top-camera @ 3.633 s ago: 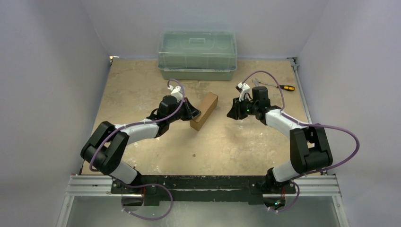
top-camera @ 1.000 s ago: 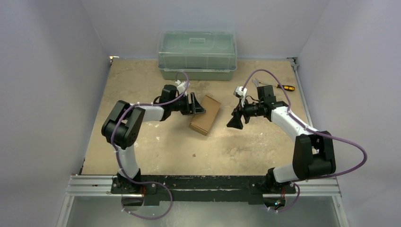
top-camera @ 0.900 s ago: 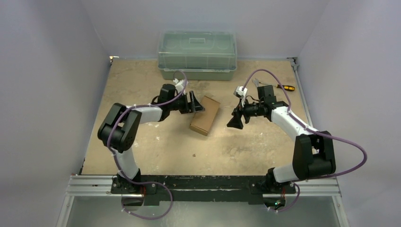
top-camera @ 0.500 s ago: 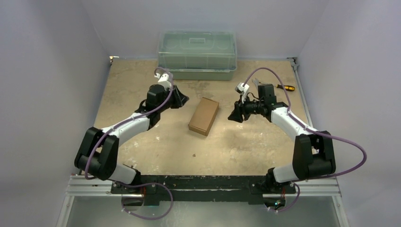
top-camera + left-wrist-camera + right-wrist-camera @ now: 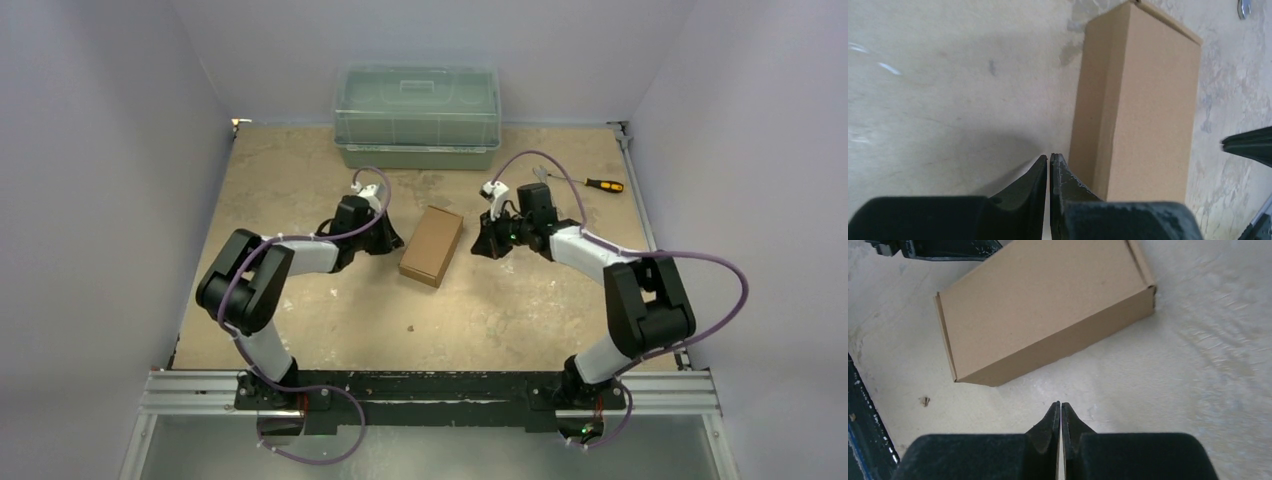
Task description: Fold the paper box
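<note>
- I see the paper box point(image 5: 432, 245) lying closed on its broad face near the middle of the worktop point(image 5: 300, 180). It is an oblong brown carton, with one short end towards the arm bases and the other towards the back.
- The left hand point(image 5: 1049, 158) is low, just beside the box's left long wall. Its two fingers are pressed together with nothing between them. I cannot tell from the left wrist view whether the tips touch the cardboard.
- The right hand point(image 5: 1058, 405) is on the opposite side of the box, by the right long wall. Its fingers are also together and hold nothing. A strip of bare worktop shows between the tips and the box, so there is no contact.
- The two hands face each other across the box.
- A green lidded bin point(image 5: 417, 115) stands beyond the box's far end, well apart from it.
- A screwdriver point(image 5: 600, 185) lies to the right of the box, beyond the right hand.
</note>
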Action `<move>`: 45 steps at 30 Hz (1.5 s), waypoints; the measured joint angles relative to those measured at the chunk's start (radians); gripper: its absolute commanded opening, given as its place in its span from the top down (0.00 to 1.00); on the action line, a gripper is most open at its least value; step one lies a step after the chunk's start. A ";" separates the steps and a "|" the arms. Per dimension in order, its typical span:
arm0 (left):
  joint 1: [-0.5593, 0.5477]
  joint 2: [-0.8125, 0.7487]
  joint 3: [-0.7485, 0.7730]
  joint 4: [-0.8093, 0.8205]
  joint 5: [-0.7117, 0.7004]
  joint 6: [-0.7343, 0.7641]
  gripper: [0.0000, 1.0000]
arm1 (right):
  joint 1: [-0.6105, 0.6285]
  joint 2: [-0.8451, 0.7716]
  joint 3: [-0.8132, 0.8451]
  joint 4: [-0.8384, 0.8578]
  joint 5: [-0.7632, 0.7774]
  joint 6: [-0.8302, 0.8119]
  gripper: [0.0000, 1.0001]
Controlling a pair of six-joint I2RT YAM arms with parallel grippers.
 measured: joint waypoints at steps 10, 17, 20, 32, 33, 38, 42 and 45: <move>-0.117 0.008 -0.053 0.067 0.030 -0.019 0.95 | 0.084 0.171 0.043 -0.005 0.034 0.101 0.97; -0.172 0.018 -0.070 0.100 -0.002 -0.055 0.94 | 0.072 0.192 0.055 -0.015 0.013 0.170 0.96; -0.178 0.018 -0.072 0.105 -0.021 -0.072 0.87 | 0.065 0.192 0.056 -0.024 0.013 0.182 0.96; -0.071 -0.494 -0.151 -0.068 -0.187 -0.053 0.08 | -0.230 -0.135 0.165 -0.246 0.072 -0.137 0.34; -0.048 -0.558 -0.150 -0.074 -0.183 -0.050 0.03 | -0.269 -0.181 0.180 -0.259 0.054 -0.159 0.21; 0.014 -0.752 -0.059 -0.210 -0.129 0.011 0.01 | -0.480 -0.482 0.211 -0.273 -0.047 -0.225 0.01; 0.014 -0.810 0.080 -0.407 -0.075 0.063 0.01 | -0.515 -0.647 0.240 -0.269 -0.043 -0.073 0.01; 0.014 -0.885 0.116 -0.513 -0.053 0.081 0.01 | -0.515 -0.715 0.261 -0.272 -0.019 0.048 0.02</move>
